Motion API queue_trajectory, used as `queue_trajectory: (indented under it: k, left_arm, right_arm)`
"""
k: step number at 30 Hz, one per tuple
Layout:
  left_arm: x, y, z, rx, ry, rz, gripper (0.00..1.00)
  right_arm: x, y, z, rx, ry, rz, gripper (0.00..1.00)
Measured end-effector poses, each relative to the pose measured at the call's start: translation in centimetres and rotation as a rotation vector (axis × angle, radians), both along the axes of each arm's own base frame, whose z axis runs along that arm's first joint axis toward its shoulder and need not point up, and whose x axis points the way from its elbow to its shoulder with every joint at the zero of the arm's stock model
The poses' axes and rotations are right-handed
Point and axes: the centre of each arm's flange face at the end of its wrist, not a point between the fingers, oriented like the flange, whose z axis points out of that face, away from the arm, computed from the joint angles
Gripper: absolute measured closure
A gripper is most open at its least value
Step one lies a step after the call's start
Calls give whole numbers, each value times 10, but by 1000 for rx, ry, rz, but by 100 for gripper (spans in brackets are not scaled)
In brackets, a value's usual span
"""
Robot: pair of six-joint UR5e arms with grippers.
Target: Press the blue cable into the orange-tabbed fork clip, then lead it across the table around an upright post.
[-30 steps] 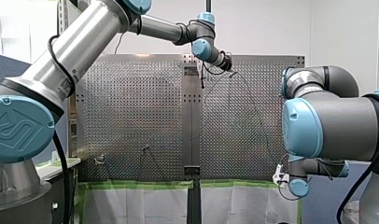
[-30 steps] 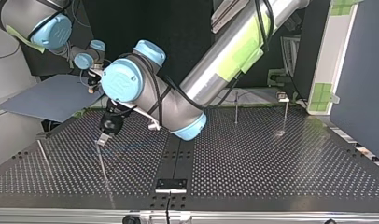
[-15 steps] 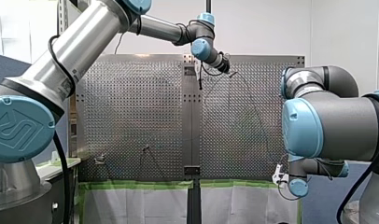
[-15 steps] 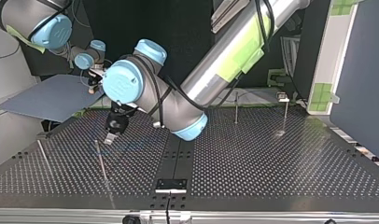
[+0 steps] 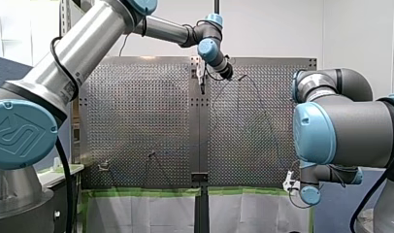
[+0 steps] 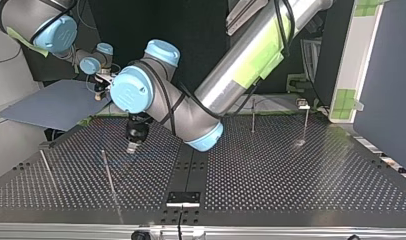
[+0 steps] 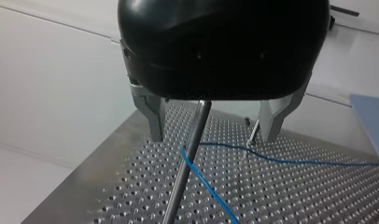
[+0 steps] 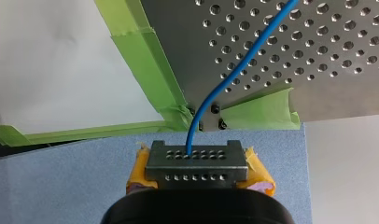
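My left gripper (image 6: 133,147) has slid toward the top view's right, away from the thin post (image 6: 110,177) it hovered beside a second ago. Its metal fingers (image 7: 155,116) stand spread, gripping nothing. The blue cable (image 7: 210,185) bends around that post on the perforated table (image 7: 318,196); my right gripper (image 8: 197,161) clamps the cable's far end.

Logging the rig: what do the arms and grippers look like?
My left arm is a silver tube with light-blue joint caps, green tape and a black cable; my left gripper is rounded black with metal fingers. My right arm is dark grey with light-blue caps; my right gripper has a perforated grey plate between yellow pads.
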Motion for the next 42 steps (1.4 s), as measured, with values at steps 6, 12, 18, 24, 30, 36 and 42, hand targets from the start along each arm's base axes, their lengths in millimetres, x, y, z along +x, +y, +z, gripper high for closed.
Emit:
queue_trajectory:
  k: [6, 12, 18, 24, 30, 36, 42]
  left_arm:
    - [0, 2, -1, 5, 1, 15, 0]
    - [1, 2, -1, 5, 2, 17, 0]
    - [1, 2, -1, 6, 2, 18, 0]
    - [1, 2, -1, 6, 2, 18, 0]
    - [2, 3, -1, 6, 2, 19, 0]
    - [2, 3, -1, 6, 0, 18, 0]
    - [0, 2, 0, 12, -1, 17, 0]
  right_arm:
    - [0, 0, 0, 0, 0, 0, 100]
    - [0, 0, 0, 0, 0, 0, 100]
    - [0, 0, 0, 0, 0, 0, 100]
    - [0, 0, 0, 0, 0, 0, 100]
    - [0, 0, 0, 0, 0, 0, 100]
    - [0, 0, 0, 0, 0, 0, 100]
    - [0, 0, 0, 0, 1, 0, 100]
